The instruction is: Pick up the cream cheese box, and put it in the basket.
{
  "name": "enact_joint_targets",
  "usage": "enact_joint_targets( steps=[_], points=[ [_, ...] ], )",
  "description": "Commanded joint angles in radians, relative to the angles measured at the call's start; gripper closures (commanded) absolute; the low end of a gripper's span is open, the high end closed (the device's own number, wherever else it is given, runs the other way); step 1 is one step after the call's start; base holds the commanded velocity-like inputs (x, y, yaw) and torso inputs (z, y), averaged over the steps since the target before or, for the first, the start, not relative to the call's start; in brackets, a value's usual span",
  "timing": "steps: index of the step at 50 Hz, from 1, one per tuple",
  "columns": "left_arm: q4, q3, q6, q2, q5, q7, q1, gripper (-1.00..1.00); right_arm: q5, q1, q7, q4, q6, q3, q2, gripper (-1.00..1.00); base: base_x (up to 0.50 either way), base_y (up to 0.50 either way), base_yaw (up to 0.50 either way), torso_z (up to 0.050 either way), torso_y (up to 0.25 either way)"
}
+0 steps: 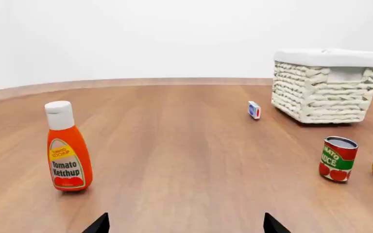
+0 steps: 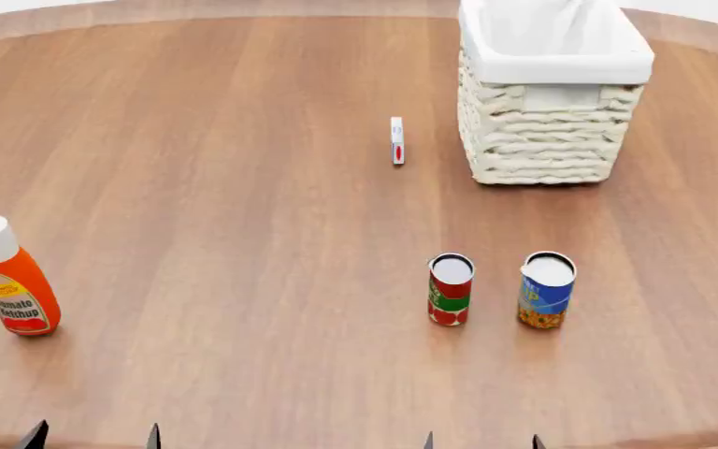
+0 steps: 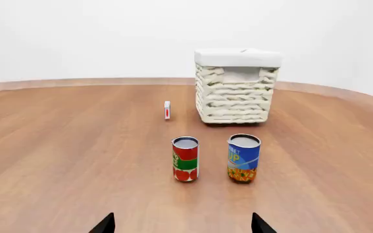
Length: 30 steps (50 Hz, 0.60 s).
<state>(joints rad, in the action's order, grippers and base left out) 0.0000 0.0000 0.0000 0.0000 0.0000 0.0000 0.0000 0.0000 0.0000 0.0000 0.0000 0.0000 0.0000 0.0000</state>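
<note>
The cream cheese box (image 2: pixel 396 140) is a thin white box with a red mark, standing on edge on the wooden table just left of the basket (image 2: pixel 546 140). It also shows in the left wrist view (image 1: pixel 254 109) and the right wrist view (image 3: pixel 167 110). The basket, woven cream-white with a white liner, shows in both wrist views too (image 1: pixel 326 87) (image 3: pixel 235 92). My left gripper (image 2: pixel 91 437) and right gripper (image 2: pixel 481 441) sit at the table's near edge, both open and empty, far from the box. Only the fingertips (image 1: pixel 99 224) (image 3: pixel 107 224) show in the wrist views.
A red-and-green can (image 2: pixel 451 290) and a blue-and-yellow can (image 2: pixel 546 290) stand side by side in front of my right gripper, between it and the basket. A tomato ketchup bottle (image 2: pixel 12 281) stands at the near left. The table (image 2: pixel 235 187) is round and wooden.
</note>
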Motion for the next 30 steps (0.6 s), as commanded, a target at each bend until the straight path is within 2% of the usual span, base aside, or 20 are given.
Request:
enact_joint_targets(
  steps=[1,9,10,11,12,30],
  points=[
    [0.000,0.011,0.000,-0.010,-0.010,-0.011,0.000,-1.00,0.122,0.007,0.144,0.001,-0.011,-0.145,0.122,-1.00,0.00,0.00,0.00,0.000,0.000],
    [0.043,0.043,-0.007,-0.035,-0.024,-0.049,0.019,-1.00,0.116,0.012,0.139,0.015,-0.010,-0.170,0.130,-1.00,0.00,0.00,0.00,0.000,0.000],
    [-0.113,0.276,-0.356,-0.085,-0.296,-0.373,-0.544,-1.00,0.117,0.029,0.240,0.078,-0.112,-0.382,0.234,-1.00,0.00,0.00,0.00,0.000,0.000],
    [0.030,0.014,-0.001,-0.009,0.004,-0.024,0.015,-1.00,0.000,0.000,-0.003,0.011,0.004,-0.027,0.011,-1.00,0.00,0.00,0.00,0.000,0.000],
    [0.032,0.019,0.010,-0.013,0.010,-0.053,0.017,-1.00,0.004,0.000,0.004,0.012,0.003,-0.034,0.017,-1.00,0.00,0.00,0.00,0.000,0.000],
    [0.028,0.075,0.012,-0.058,-0.037,-0.100,0.013,-1.00,0.047,0.002,0.051,0.008,0.002,-0.084,0.059,-1.00,0.00,0.00,0.00,0.000,0.000]
  ],
)
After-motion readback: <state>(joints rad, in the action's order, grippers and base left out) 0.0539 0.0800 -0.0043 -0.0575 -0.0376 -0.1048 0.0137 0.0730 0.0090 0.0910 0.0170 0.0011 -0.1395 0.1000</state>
